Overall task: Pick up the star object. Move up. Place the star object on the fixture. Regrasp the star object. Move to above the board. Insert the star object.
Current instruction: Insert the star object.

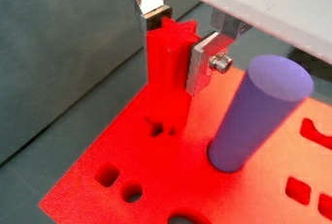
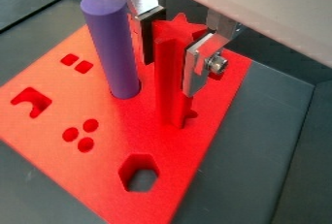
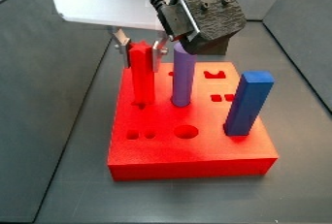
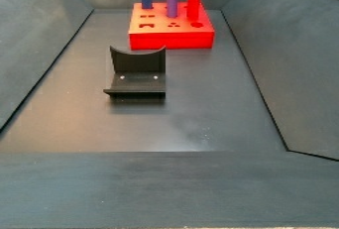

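The star object (image 1: 166, 73) is a tall red star-section peg, the same red as the board (image 1: 104, 160). It stands upright with its lower end just off its hole in the board (image 2: 169, 150), next to the purple cylinder (image 2: 115, 44). My gripper (image 1: 180, 42) is straight above the board, shut on the star's (image 2: 169, 73) top, one silver finger pressed to each side. In a side view the gripper (image 3: 140, 46) hangs over the star (image 3: 139, 73) at the board's (image 3: 195, 160) far left. The fixture (image 4: 137, 72) stands bare on the floor, in front of the board (image 4: 172, 37).
A tall purple cylinder (image 3: 183, 73) stands in the board just right of the star. A tall blue square post (image 3: 249, 102) stands at the board's right. Several holes in the board (image 2: 139, 175) are unfilled. Dark sloping walls ring the floor (image 4: 199, 124).
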Tool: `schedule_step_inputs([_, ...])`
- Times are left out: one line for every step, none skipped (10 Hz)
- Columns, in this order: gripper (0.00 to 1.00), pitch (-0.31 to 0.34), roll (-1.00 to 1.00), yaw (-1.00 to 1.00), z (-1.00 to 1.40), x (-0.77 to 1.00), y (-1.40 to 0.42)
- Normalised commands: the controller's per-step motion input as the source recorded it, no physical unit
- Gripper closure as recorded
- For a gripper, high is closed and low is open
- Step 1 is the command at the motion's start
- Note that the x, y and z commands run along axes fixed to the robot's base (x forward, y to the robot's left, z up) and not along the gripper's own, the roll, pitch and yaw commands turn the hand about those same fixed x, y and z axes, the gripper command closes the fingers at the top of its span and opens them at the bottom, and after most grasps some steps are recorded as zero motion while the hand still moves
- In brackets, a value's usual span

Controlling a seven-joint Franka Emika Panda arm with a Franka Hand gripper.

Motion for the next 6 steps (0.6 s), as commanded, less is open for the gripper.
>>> schedule_step_inputs([1.0, 0.024, 0.0, -0.34, -0.25, 0.08, -0.1])
schedule_step_inputs([1.0, 0.0, -0.03, 0.0, -0.04, 0.02, 0.0])
schedule_step_inputs([1.0, -0.067, 0.0, -0.38, -0.51, -0.58, -0.03])
schedule_step_inputs([1.0, 0.0, 0.0, -0.52, -0.46, -0.47, 0.0])
schedule_step_inputs([1.0, 0.0, 0.0, 0.0, -0.14, 0.0, -0.03])
schedule_step_inputs([1.0, 0.019, 0.0, -0.08, -0.34, 0.13, -0.04])
